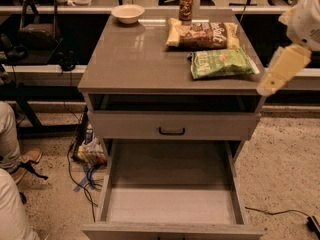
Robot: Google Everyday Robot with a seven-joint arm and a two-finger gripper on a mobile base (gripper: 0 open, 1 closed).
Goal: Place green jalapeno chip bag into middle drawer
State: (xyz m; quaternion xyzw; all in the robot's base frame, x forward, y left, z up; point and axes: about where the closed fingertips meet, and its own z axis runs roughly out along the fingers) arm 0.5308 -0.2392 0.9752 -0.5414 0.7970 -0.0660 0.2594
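Now the green jalapeno chip bag [221,63] lies on the table [130,54], at its right edge; the middle drawer [170,204] below stands open. The gripper [280,71] hangs beside that edge, spread open.

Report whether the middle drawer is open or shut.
Open: the middle drawer is pulled out, its bare floor showing. The green jalapeno chip bag lies on the cabinet top; the gripper hangs beside it.
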